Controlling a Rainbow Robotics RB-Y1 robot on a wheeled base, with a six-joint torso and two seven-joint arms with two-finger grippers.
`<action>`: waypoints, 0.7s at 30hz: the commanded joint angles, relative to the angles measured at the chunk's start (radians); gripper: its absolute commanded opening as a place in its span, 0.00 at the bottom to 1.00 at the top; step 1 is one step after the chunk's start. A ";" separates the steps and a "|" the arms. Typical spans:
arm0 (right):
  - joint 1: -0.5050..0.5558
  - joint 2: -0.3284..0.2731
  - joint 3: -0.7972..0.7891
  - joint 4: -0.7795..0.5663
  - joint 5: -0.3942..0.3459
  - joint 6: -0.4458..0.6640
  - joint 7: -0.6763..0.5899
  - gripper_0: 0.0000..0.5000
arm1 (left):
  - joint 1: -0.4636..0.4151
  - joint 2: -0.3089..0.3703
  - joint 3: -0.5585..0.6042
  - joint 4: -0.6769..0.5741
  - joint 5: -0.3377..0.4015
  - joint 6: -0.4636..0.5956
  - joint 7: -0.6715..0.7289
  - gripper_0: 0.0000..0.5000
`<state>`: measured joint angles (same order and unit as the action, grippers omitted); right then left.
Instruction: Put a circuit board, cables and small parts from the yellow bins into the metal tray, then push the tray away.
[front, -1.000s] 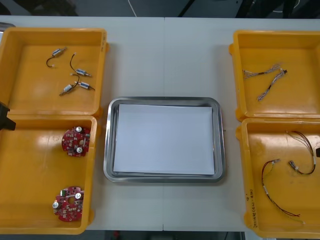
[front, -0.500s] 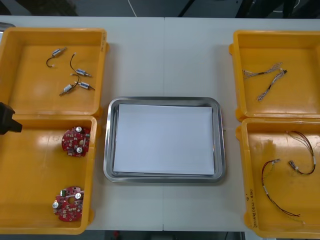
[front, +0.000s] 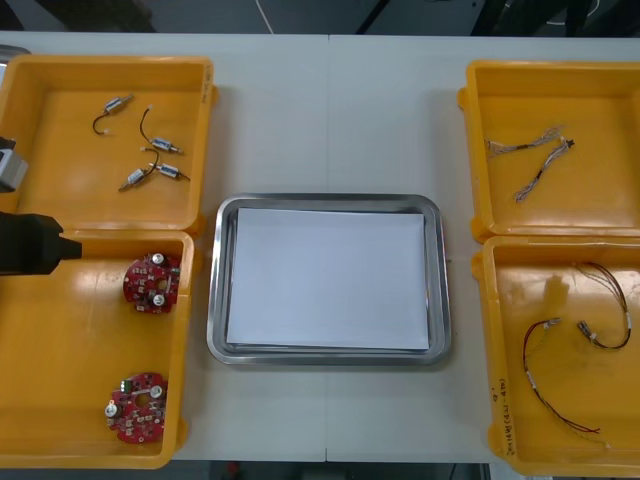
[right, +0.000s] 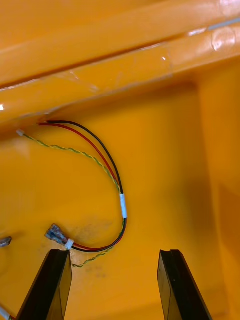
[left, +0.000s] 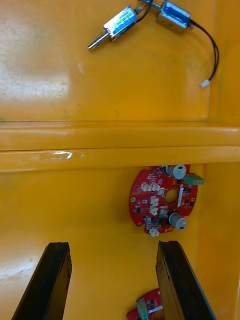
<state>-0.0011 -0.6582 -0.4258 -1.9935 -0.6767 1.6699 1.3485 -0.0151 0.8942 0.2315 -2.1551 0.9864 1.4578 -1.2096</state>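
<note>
Two round red circuit boards (front: 152, 282) (front: 136, 407) lie in the near left yellow bin (front: 60, 400). My left gripper (front: 68, 250) reaches in from the left edge, over that bin's far rim, a short way left of the farther board. In the left wrist view this gripper (left: 112, 285) is open above the bin floor, with the farther board (left: 161, 206) just ahead of its right finger. My right gripper (right: 114, 287) is open over an orange bin floor, a red, black and yellow cable (right: 102, 160) just ahead of it. The metal tray (front: 222, 345) is white inside.
Small metal parts (front: 145, 150) with black leads lie in the far left bin (front: 200, 120). Twisted cables (front: 530, 165) are in the far right bin, red and black cables (front: 575, 345) in the near right bin. Bare table lies beyond the tray.
My left gripper has come further in from the left edge, moving right toward the farther circuit board. My right gripper has moved out of the front view at the right edge; nothing else has moved.
</note>
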 joint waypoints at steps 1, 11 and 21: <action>0.024 0.002 -0.018 0.033 -0.010 -0.038 0.031 1.00 | 0.083 0.020 -0.040 -0.048 0.011 -0.103 -0.214 1.00; 0.024 0.003 0.025 0.108 -0.010 -0.118 0.024 1.00 | 0.116 0.020 -0.101 -0.072 -0.015 -0.168 -0.349 1.00; 0.024 0.003 0.081 0.183 -0.004 -0.207 0.020 1.00 | 0.119 0.020 -0.205 -0.143 -0.147 -0.185 -0.373 1.00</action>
<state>0.0036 -0.6571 -0.3823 -1.8134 -0.6818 1.4817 1.3485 0.0809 0.8942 0.0736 -2.2489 0.8918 1.2970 -1.5653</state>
